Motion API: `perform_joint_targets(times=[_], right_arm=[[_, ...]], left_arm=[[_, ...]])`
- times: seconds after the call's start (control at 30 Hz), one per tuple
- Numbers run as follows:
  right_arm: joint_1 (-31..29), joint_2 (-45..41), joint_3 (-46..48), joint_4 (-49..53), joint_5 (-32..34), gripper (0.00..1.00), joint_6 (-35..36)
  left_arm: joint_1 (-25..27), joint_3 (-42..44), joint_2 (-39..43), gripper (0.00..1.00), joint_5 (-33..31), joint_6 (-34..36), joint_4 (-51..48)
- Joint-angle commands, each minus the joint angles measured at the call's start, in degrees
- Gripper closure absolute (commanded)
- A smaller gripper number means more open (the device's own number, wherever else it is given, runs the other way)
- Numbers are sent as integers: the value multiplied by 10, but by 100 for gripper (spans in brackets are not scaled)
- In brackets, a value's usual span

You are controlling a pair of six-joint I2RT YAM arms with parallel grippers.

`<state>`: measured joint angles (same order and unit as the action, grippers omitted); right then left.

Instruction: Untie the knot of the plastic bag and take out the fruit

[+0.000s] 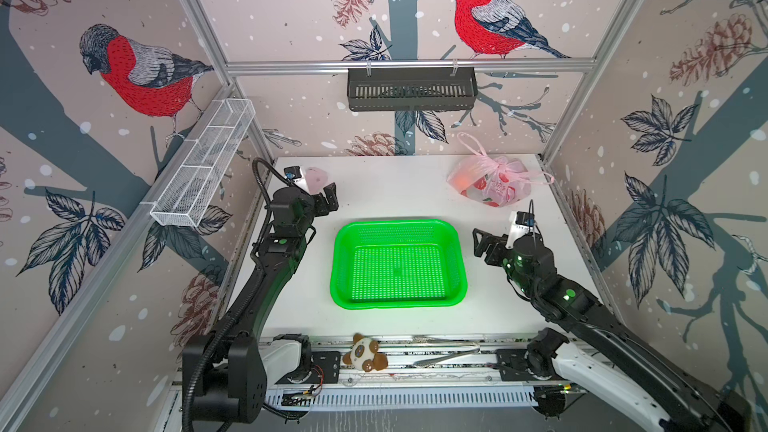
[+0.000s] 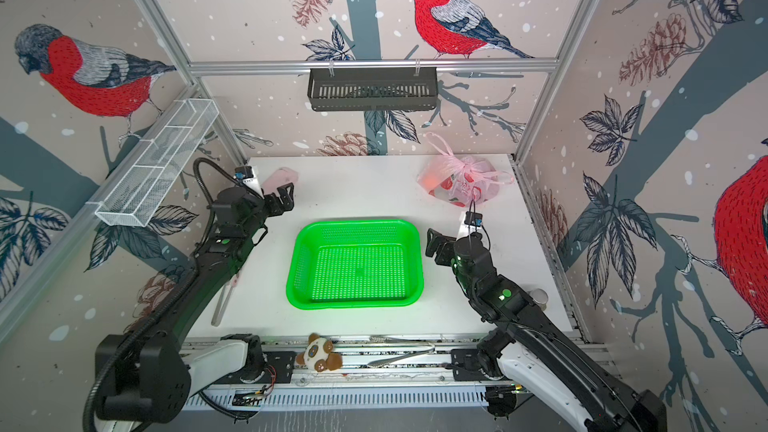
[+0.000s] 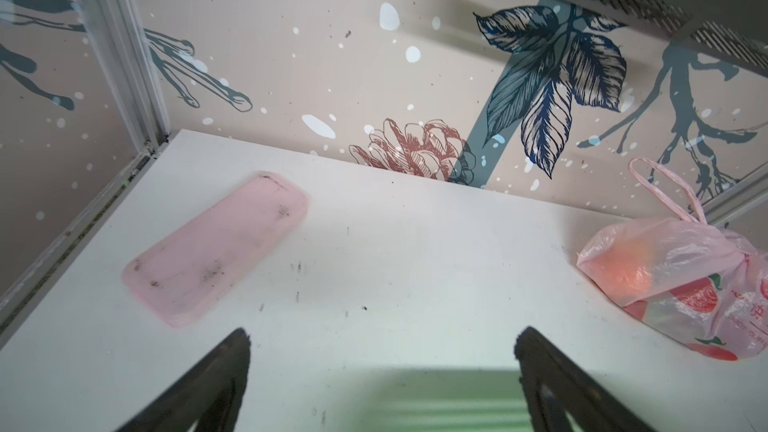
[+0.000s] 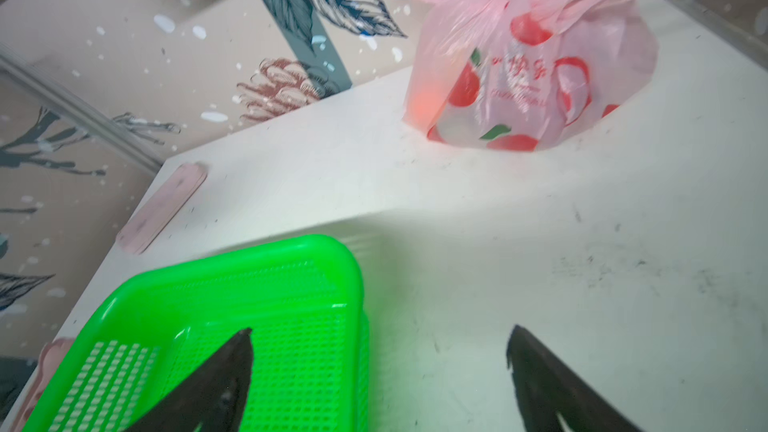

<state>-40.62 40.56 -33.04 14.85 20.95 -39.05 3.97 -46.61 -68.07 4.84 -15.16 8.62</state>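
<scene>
The plastic bag point(image 1: 490, 187), one in number, is thin translucent pink with red fruit prints and sits at the far right corner of the table point(image 1: 386, 189). Its knot point(image 4: 515, 1) is bunched on top, loops trailing. One orange fruit point(image 3: 627, 270) glows through; any others cannot be counted. The left gripper point(image 3: 382, 338) and right gripper point(image 4: 380, 338) both stand spread, holding and touching nothing. Also present: one green basket point(image 1: 399, 227), one pink case point(image 3: 216, 247), one plush toy point(image 1: 365, 354).

You have bare table point(image 1: 395, 189) between the right gripper point(image 1: 478, 243) and the plastic bag point(image 1: 494, 187); the green basket point(image 1: 399, 223) blocks the middle
</scene>
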Motion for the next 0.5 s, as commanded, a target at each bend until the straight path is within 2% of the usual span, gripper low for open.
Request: perform_joint_targets(times=[0.0,0.1,0.23,0.33,0.47], right_arm=[[-76,8,-22,121,66,41,-85],[-161,31,-47,169,73,66,-130],[-265,67,-69,215,62,84,-187],[-336,91,-75,214,52,92,-218],[-423,149,-98,230,40,93,-252]], left_arm=[[14,-34,-33,1,29,1,-56],[23,-69,-71,1,47,2,-76],[24,-119,-119,1,81,5,-98],[29,-152,-154,9,95,9,-119],[40,-167,-186,25,87,13,-140]])
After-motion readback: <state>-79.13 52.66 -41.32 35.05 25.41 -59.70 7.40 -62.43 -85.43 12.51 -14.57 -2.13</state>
